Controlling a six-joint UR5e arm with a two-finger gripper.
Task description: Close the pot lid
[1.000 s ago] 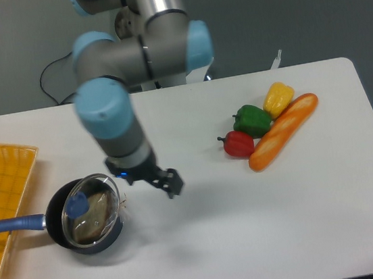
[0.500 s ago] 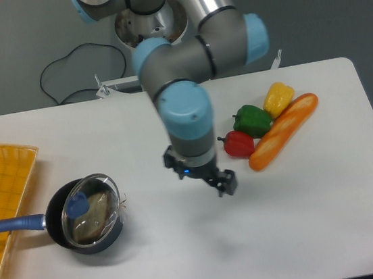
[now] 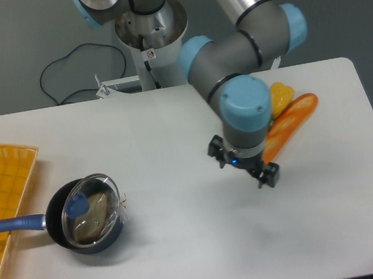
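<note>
Gripper (image 3: 267,176): one second ago just beside the pot, half a second ago mid-surface, now well to the right, near the bread; it has travelled away from the pot and carries nothing. The jaws are fully open; it touches nothing.

Arm (image 3: 243,98): swung rightward across the surface, now covering most of the vegetables.

Surface (image 3: 186,248): white, bearing all items below.

Tray (image 3: 1,182): yellow, at the left edge, unmoved.

Pot (image 3: 68,225): black, blue handle pointing left over the tray; same place in all three views.

Lid (image 3: 91,209): glass, blue knob, lying over the pot's mouth but shifted toward its right rim and seemingly a little tilted; unchanged across the views.

Bread (image 3: 290,123): orange, partly hidden behind the arm.

Yellow pepper (image 3: 280,95): partly visible beside the arm.

Judgement: with the lid on the pot and the gripper withdrawn, the task reads as finished or nearly so; only the seating looks imperfect.
</note>
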